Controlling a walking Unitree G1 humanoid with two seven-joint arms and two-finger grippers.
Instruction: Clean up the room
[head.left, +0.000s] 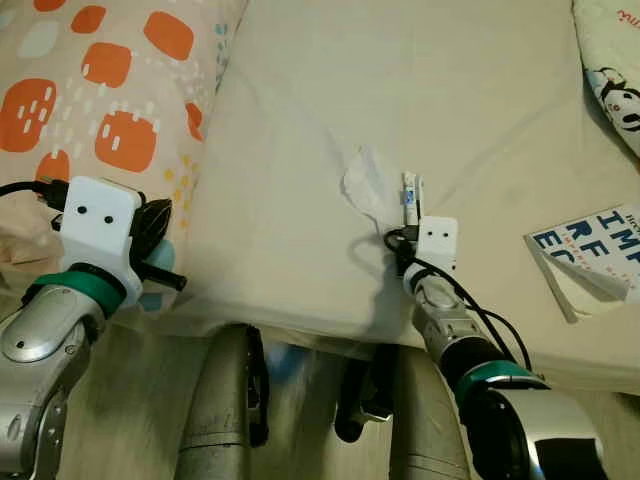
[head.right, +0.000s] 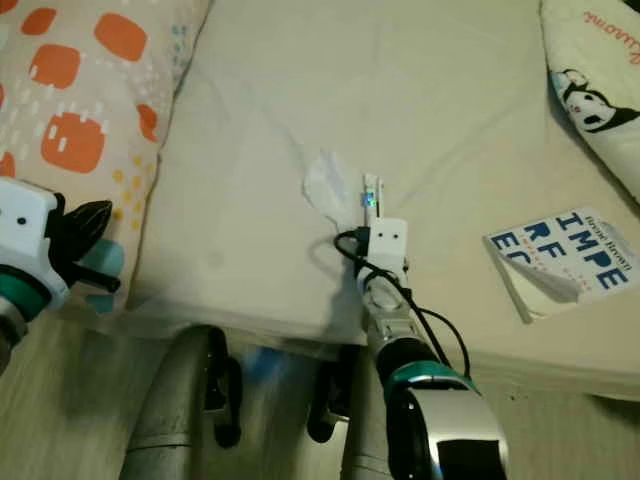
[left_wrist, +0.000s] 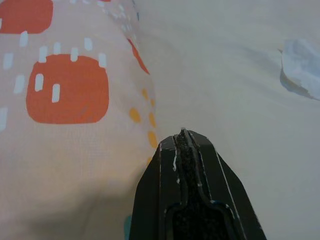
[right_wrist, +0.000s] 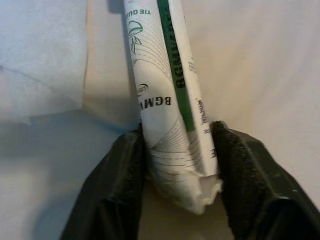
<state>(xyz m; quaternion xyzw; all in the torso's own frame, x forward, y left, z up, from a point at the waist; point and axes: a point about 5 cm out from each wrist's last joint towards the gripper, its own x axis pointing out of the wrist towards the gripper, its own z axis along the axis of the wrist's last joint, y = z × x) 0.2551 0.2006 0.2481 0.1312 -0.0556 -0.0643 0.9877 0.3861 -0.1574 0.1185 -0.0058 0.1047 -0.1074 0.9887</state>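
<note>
A slim white packet (right_wrist: 170, 100) with green print lies on the beige bed sheet (head.left: 400, 80). My right gripper (right_wrist: 177, 132) is shut on its near end, one black finger (right_wrist: 125, 165) pressed against each side. The packet (head.left: 410, 190) sticks out ahead of that wrist near the bed's front edge. A crumpled white tissue (head.left: 368, 180) lies just to its left, touching or nearly touching it. At the left, my left gripper (left_wrist: 183, 132) is shut with nothing in it, beside the orange-patterned pillow (head.left: 100, 90).
A book (head.left: 590, 250) with blue letters lies on the bed at the right. A panda-print fabric (head.left: 615, 70) sits at the far right corner. The bed's front edge (head.left: 300, 325) runs just above my legs and the wooden floor.
</note>
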